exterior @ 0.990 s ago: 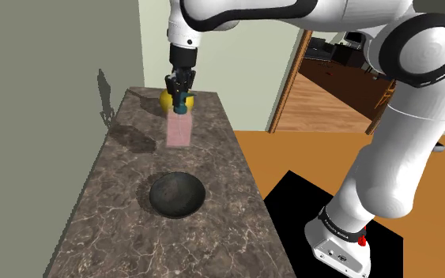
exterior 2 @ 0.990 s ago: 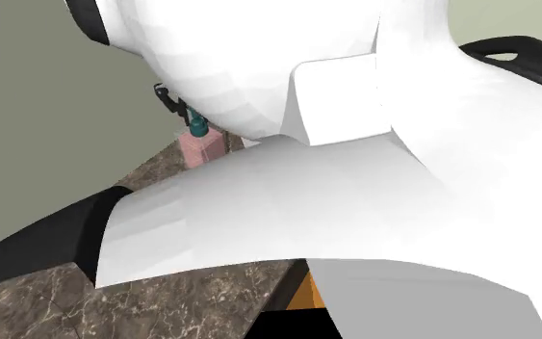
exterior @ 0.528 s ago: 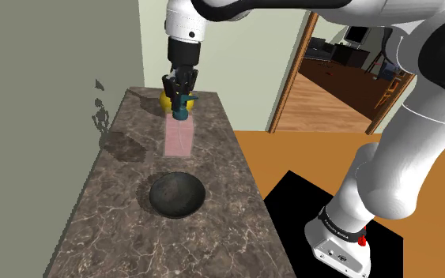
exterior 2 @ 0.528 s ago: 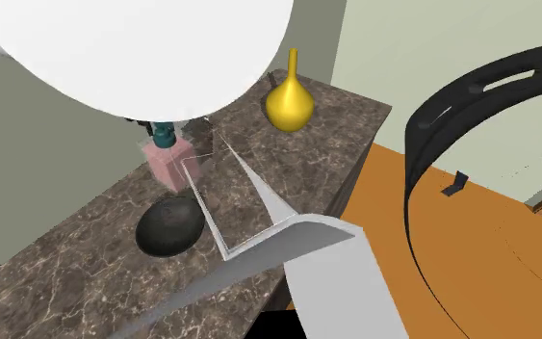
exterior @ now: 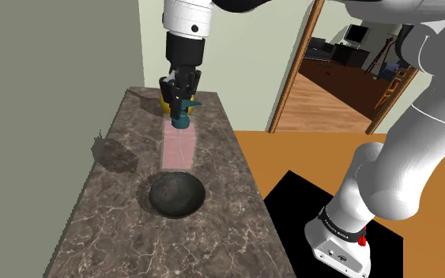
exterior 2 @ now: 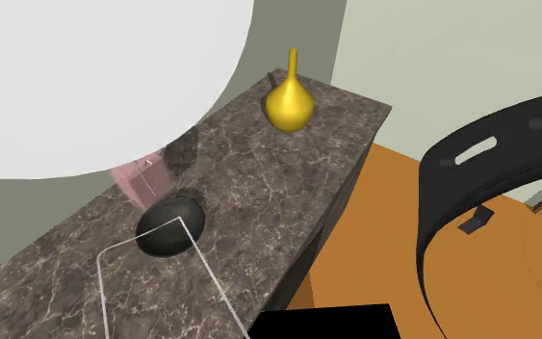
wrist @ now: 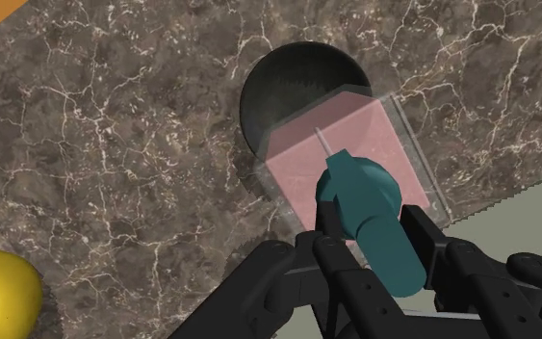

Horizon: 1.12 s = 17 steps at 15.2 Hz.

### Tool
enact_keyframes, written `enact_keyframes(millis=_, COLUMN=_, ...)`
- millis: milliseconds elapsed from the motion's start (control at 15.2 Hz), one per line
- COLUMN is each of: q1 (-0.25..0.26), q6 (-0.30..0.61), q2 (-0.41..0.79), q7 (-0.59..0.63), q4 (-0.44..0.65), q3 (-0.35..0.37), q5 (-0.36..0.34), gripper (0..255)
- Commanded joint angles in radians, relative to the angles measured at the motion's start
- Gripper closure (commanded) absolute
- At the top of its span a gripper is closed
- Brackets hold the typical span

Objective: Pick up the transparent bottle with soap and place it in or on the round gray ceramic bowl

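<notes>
Inspection from the remote station, one arm in service.

In the shoulder view I am seeing the gripper (exterior: 182, 101) at upper centre of the frame, pointing down over the marbled brown countertop (exterior: 118, 225). Its two black fingers are clamping the teal pump head of the transparent bottle (exterior: 178, 147), which is hanging upright beneath them with pink soap showing through its clear walls. The bottle's lower end is sitting just above the dark round bowl (exterior: 177, 195) in the picture, and the bowl is resting on the counter at lower centre.

In the wrist view the gripper (wrist: 373, 237) is gripping the teal head on both sides. The bottle (wrist: 341, 154) is extending away from the fingers, and its far end is overlapping the near rim of the bowl (wrist: 293, 82).

In the second exterior view the bottle (exterior 2: 143, 178) is showing at left of centre, partly hidden behind the white arm, just above the bowl (exterior 2: 170, 227) in the frame. A yellow long-necked vase (exterior 2: 289, 104) is standing at upper centre, well apart from the bowl on the same countertop (exterior 2: 259, 173).

An orange floor (exterior: 292, 154) is running along the right of the counter in the shoulder view.
</notes>
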Motion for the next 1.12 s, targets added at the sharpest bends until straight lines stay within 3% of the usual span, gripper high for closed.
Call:
enact_keyframes(millis=0, q1=0.001, q6=0.023, q2=-0.005, q7=0.002, q4=-0.028, q3=0.002, q5=0.002, gripper=255)
enact_keyframes(millis=1056, q1=0.004, q6=0.236, q2=0.008, q7=-0.007, q4=-0.229, q3=0.005, q5=0.003, gripper=255)
